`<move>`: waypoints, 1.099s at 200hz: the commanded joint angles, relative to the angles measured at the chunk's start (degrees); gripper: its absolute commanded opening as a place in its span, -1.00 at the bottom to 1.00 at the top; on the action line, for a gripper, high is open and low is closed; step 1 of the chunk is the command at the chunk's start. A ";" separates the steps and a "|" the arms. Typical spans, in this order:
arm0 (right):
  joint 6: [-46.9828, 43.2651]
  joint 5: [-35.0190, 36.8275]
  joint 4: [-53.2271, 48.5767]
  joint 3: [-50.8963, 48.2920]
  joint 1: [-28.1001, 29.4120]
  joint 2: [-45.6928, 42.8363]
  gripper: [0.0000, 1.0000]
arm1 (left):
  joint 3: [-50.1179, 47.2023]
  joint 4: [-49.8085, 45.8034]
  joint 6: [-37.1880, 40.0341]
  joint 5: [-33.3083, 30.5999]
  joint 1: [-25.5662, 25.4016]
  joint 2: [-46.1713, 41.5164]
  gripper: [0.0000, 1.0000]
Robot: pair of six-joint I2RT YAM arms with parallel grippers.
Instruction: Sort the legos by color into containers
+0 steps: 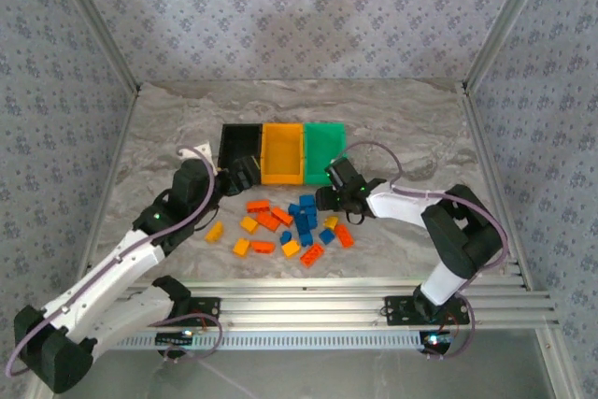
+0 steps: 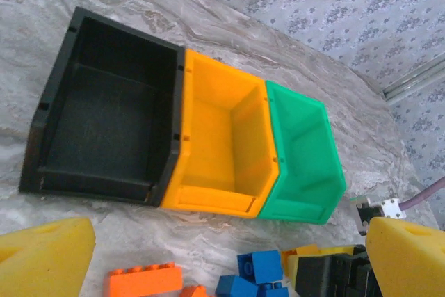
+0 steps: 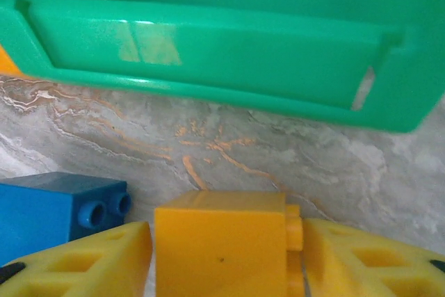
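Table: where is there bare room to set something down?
Bare table lies behind the bins, left of the black bin, and right of the green bin. It is crowded in front of the bins, where the bricks lie between the left gripper and right gripper.

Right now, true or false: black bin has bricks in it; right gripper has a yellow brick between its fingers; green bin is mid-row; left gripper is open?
1. The black bin holds bricks. False: it is empty.
2. A yellow brick sits between the right gripper's fingers. True.
3. The green bin is in the middle of the row. False: the orange-yellow bin is; green is at the right end in the top view.
4. The left gripper is open. True.
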 commanded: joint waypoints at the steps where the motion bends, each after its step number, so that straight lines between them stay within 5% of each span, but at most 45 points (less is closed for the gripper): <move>1: -0.43 2.13 0.72 1.41 0.39 0.84 0.03 | -0.90 -4.48 -1.19 -0.34 0.60 -2.84 0.99; 26: -0.47 2.22 0.63 0.29 0.99 -1.65 -0.23 | -0.92 -9.87 -1.66 -3.70 0.83 -4.91 0.99; 68: -0.80 6.11 -5.47 3.46 2.40 -11.32 -0.28 | -0.96 -15.76 -0.64 -5.44 0.97 -5.75 0.99; 114: -0.40 10.39 -11.13 18.42 -1.95 0.46 -0.25 | -1.06 -21.82 -3.46 -6.78 1.32 -5.74 0.99; 163: 2.01 11.06 -15.44 33.65 -4.46 13.17 0.12 | -1.26 -30.48 -7.42 -8.50 3.09 -5.07 0.99; 182: 2.13 10.97 -14.45 34.66 -4.46 12.85 0.46 | -1.62 -31.65 -7.30 -7.40 3.68 -4.67 0.99; 220: 2.81 9.99 -11.01 29.58 -3.27 6.04 0.56 | -3.11 -31.59 -8.35 -5.81 3.85 -0.81 0.99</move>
